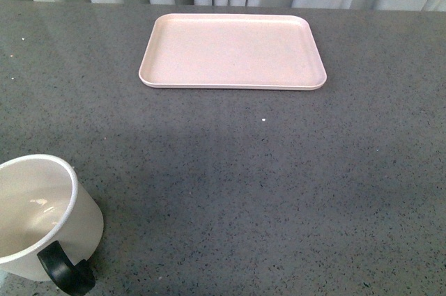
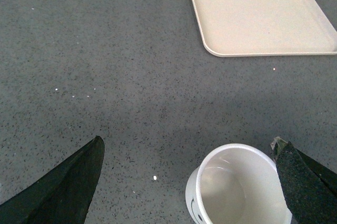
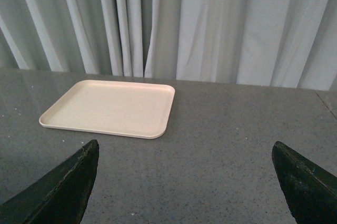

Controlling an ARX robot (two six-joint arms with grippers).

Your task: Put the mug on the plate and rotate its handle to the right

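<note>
You'll find the mug [image 1: 42, 216] upright on the gray tabletop [image 1: 279, 184], at the near left of the front view, with its black handle [image 1: 66, 274] turned toward the robot. The plate [image 1: 232, 51] lies farther back, well apart from it. Your left gripper [image 2: 187, 144] has its jaws wide apart with the mug between them (close against one finger; contact can't be told). Your right gripper [image 3: 184, 146] hangs jaws apart, facing plate and curtain [image 3: 210, 23].

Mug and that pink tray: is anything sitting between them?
Nothing visible does. The mug stands at the near left of the table, the plate lies farther back, and only bare grey surface shows between them.
</note>
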